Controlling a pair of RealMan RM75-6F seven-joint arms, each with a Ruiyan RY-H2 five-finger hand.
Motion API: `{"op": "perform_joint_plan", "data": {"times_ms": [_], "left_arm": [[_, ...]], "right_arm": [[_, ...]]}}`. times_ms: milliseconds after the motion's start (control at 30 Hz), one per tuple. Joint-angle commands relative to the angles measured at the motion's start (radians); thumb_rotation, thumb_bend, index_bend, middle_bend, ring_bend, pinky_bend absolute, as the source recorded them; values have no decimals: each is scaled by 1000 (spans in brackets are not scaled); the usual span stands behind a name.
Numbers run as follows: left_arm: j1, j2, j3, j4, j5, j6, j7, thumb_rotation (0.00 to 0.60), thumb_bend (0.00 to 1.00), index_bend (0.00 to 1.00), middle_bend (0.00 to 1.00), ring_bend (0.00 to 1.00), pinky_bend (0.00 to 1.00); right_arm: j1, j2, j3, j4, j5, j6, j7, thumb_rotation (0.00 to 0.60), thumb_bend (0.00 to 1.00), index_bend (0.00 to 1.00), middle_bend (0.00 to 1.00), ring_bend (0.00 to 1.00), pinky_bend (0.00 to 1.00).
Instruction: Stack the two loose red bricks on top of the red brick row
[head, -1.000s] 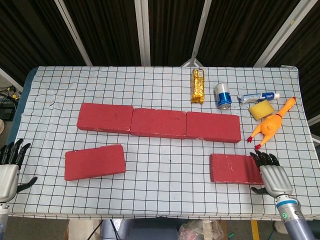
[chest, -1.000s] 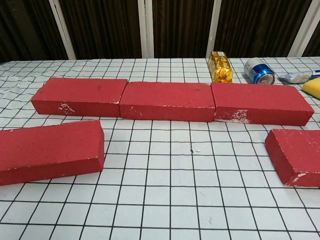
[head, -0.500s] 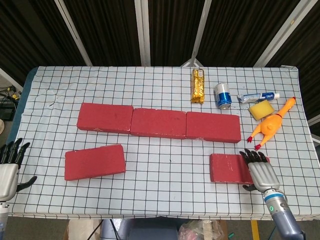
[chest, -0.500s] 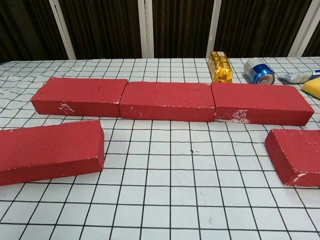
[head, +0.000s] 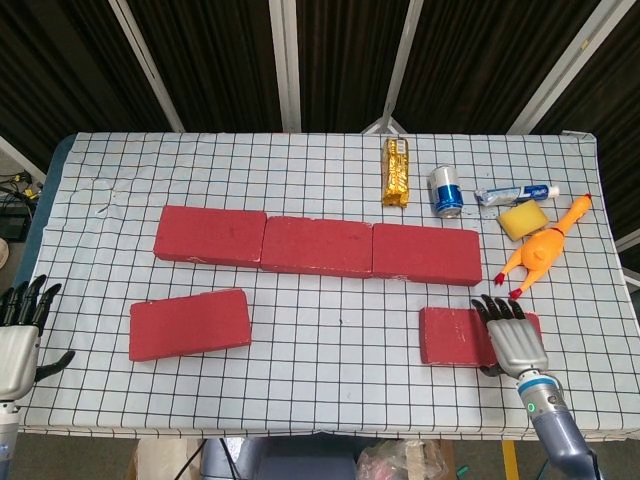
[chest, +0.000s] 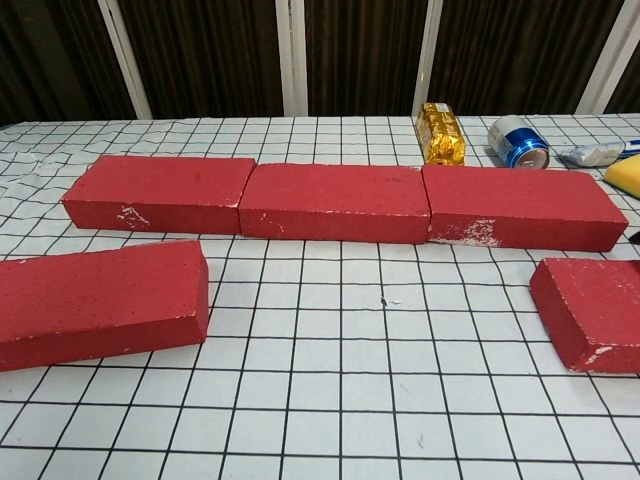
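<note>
While the right hand (head: 516, 340) lies palm-down over the right end of the right loose red brick (head: 458, 336), its fingers extended along the top face, whether it actually grips the brick cannot be told. The left hand (head: 18, 340) sits at the table's left edge, fingers spread and holding nothing, well apart from the left loose red brick (head: 189, 324). Both loose bricks rest flat on the checked tablecloth (head: 330, 320) in front of the red brick row (head: 317, 245), whose three bricks lie end to end.
</note>
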Motion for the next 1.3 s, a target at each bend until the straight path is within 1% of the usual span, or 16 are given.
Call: {"op": "perform_joint_plan", "data": {"times_ms": [33, 233, 367, 500, 633, 767, 933, 1000, 1133, 1233, 1300], "left_arm": [[-1, -1, 0, 1, -1, -1, 1, 600, 0, 118, 0, 0, 53], [-3, -4, -1, 3, -4, -3, 5, 600, 0, 118, 0, 0, 53], [-5, -5, -2, 3, -6, -5, 6, 600, 0, 118, 0, 0, 53], [-5, -4, -1, 2, -6, -5, 5, 600, 0, 118, 0, 0, 53], [-4, -3, -1, 1, -4, -1, 3, 600, 0, 118, 0, 0, 53], [-6, -3, -1, 1, -7, -6, 4, 600, 0, 118, 0, 0, 53], [-7, -2, 0, 0, -5, -7, 2, 600, 0, 118, 0, 0, 53], [-8, -1, -1, 0, -7, -7, 0, 600, 0, 118, 0, 0, 53], [-9, -1, -2, 1, -10, -10, -1, 600, 0, 118, 0, 0, 53], [-11, -2, -2, 1, -13, -15, -2, 600, 0, 118, 0, 0, 53], [-12, -2, -2, 2, -15, -17, -2, 600, 0, 118, 0, 0, 53]], "right_arm": [[17, -8, -4, 4, 27, -5, -24, 600, 162, 34, 0, 0, 0], [40, -18, -9, 6, 63, -3, -60, 600, 162, 34, 6, 5, 0], [52, -26, -13, 10, 83, 5, -78, 600, 162, 38, 70, 50, 0], [62, -31, -16, 13, 101, 12, -90, 600, 162, 80, 109, 73, 0], [69, -35, -21, 16, 109, 21, -101, 600, 161, 98, 155, 84, 0], [76, -36, -25, 14, 117, 32, -112, 600, 162, 172, 208, 97, 0], [81, -21, -23, -4, 107, 57, -116, 600, 162, 263, 228, 110, 0], [87, -1, -11, -27, 98, 68, -113, 600, 162, 280, 230, 113, 0], [107, 54, 24, -90, 89, 94, -118, 600, 162, 281, 230, 113, 0], [140, 108, 72, -151, 113, 96, -122, 600, 162, 281, 230, 113, 0], [179, 143, 114, -189, 158, 78, -131, 600, 162, 281, 230, 113, 0]]}}
